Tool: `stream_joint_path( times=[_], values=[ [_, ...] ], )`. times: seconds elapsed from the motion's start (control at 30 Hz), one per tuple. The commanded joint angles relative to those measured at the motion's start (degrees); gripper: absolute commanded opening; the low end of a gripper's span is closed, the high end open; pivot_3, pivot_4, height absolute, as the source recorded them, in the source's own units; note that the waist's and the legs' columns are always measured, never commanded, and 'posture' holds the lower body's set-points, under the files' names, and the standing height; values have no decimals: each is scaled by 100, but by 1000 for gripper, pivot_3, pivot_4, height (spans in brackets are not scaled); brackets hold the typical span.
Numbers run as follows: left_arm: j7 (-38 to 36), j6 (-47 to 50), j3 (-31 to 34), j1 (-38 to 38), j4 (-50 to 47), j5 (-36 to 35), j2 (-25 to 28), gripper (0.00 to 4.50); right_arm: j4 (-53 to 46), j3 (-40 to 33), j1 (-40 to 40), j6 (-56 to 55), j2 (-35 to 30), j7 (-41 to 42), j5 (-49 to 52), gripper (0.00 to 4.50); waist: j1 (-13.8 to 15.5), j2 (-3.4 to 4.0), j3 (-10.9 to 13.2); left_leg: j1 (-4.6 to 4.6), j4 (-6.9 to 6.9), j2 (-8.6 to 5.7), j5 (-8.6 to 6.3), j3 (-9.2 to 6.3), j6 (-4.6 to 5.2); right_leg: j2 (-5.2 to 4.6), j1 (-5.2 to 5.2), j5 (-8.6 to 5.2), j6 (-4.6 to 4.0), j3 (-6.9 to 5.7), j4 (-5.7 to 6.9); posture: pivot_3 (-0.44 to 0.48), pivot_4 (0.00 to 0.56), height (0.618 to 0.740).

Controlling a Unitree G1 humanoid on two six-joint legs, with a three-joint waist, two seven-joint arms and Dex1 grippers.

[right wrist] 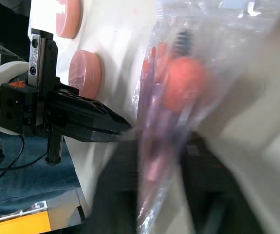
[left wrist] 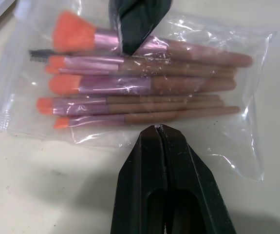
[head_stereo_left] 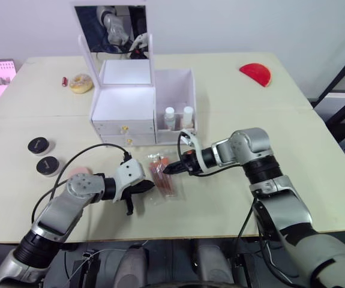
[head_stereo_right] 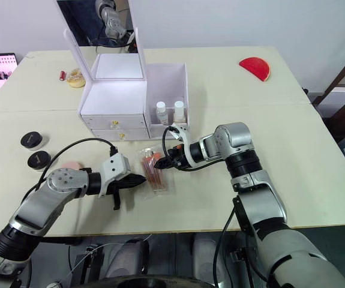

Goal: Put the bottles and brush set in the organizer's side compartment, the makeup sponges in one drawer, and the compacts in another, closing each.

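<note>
The brush set (head_stereo_left: 162, 177), a clear pouch of pink-handled brushes, lies on the table in front of the organizer (head_stereo_left: 124, 108). My right gripper (head_stereo_left: 167, 170) is closing on the pouch's right edge, and the pouch fills the space between its fingers in the right wrist view. My left gripper (left wrist: 157, 129) is shut, with its tip on the pouch's clear left margin. Both bottles (head_stereo_left: 170, 117) (head_stereo_left: 188, 115) stand in the side compartment (head_stereo_left: 175, 81). Two compacts (head_stereo_left: 38, 145) (head_stereo_left: 47, 165) sit at the left. The two makeup sponges (right wrist: 84, 73) (right wrist: 69, 19) lie beside my left arm.
Both gold-knobbed drawers (head_stereo_left: 125, 128) look closed under the upright mirror (head_stereo_left: 113, 27). A yellowish disc (head_stereo_left: 81, 83) and a small red stick (head_stereo_left: 65, 81) lie at the back left. A red half-round case (head_stereo_left: 256, 74) lies at the back right.
</note>
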Motion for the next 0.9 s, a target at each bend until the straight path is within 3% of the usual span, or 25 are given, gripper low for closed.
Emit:
stream_joint_path(
  times=[0.03,0.27,0.3,0.37,0.6,0.67,0.8,0.9],
  values=[
    [-52,20,-63,104,-4,33,50,0,-4,-154,-157,-85,16,-12,43,12,0,0,0,0,0,0,0,0,0,0,0,0,0,0,0,0,150,739],
    [52,-67,216,6,29,-91,-29,0,-45,-264,-201,-12,-23,-19,105,12,0,0,1,-1,0,0,0,0,0,0,0,0,0,0,0,0,150,739],
    [42,-66,288,-10,9,-162,-38,256,-64,-277,-192,3,-34,-19,113,1,0,0,1,-1,0,0,0,0,0,0,-1,0,0,0,0,0,150,739],
    [-18,-2,450,-38,-61,-359,-46,856,-115,-294,-172,32,-60,-17,127,0,0,0,2,-2,0,0,0,0,0,0,-2,0,0,0,1,0,150,739],
    [-341,522,1541,219,-886,-1498,295,4464,-707,-636,-163,408,-169,-133,330,0,-3,2,6,-9,-5,0,0,-1,0,0,-12,0,1,0,0,0,150,739],
    [-357,745,1838,292,-1101,-1837,393,4464,-921,-754,-154,549,-200,-170,410,0,-1,2,6,-9,-5,0,0,-3,0,0,-12,-1,1,-1,0,0,150,739],
    [-266,1685,3600,910,-1756,-3500,680,4464,-2060,-1298,-169,882,-584,-36,1015,0,-11,2,15,-18,-5,0,0,-4,1,0,-20,-2,2,0,-2,0,150,739],
    [109,1926,4060,1170,-1980,-3985,654,4464,-2450,-1618,-202,882,-690,-40,1409,0,6,2,15,-13,-8,0,-1,-8,1,0,-13,-7,5,-4,-5,0,150,739]
  ],
)
